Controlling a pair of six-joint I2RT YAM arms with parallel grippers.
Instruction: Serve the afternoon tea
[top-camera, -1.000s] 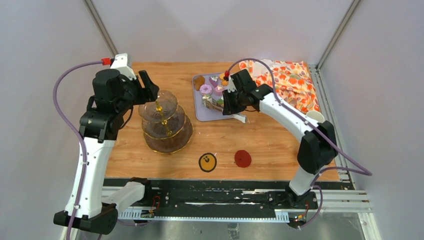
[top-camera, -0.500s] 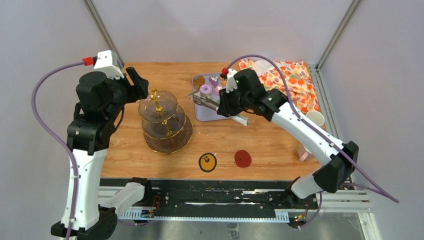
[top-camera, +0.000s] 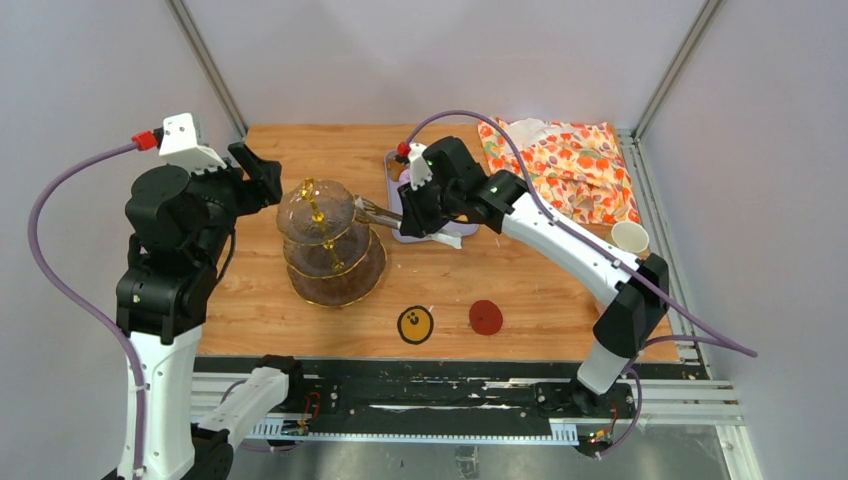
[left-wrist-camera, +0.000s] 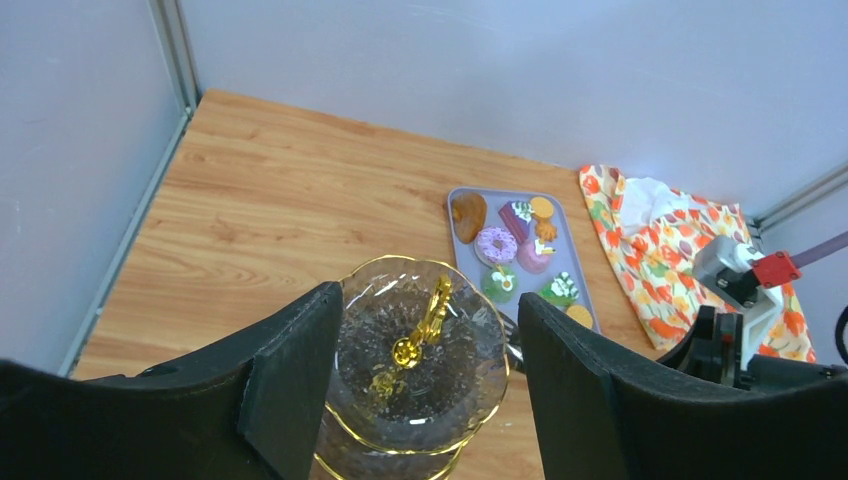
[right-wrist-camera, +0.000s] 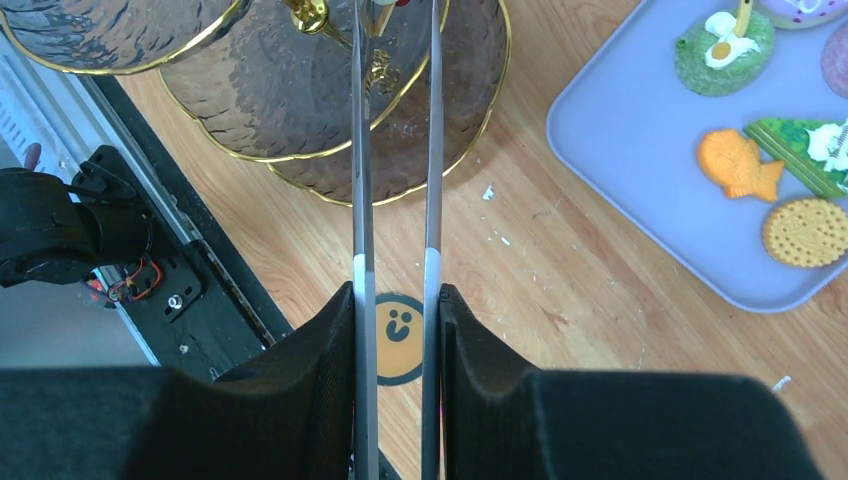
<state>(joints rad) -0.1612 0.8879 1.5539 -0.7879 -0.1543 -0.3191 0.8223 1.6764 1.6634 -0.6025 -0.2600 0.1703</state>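
right gripper is clamped on the back end of the long metal tongs. the tongs point left, w/ their front end over the rim of the three-tier clear glass stand with gold handle. the stand sits left of centre on the wooden table.

in the wrist cam the two tong blades are squeezed nearly parallel w/ a narrow gap. the tips run off the top of the frame above the stand's tiers. there's a bit of white + red between them up there, can't tell what it is or if it's actually pinched.

the small colourful toy pastries lie on the lilac rectangular tray, just right of the stand twd the far side. the purple donut, green cakes and orange biscuits are all on it.

left gripper hangs just left of the stand's top w/ fingers spread wide, holding nothing.

small white mug stands at the right edge, just near of the orange floral cloth. yellow smiley round coaster and red round coaster lie side by side at the near edge.
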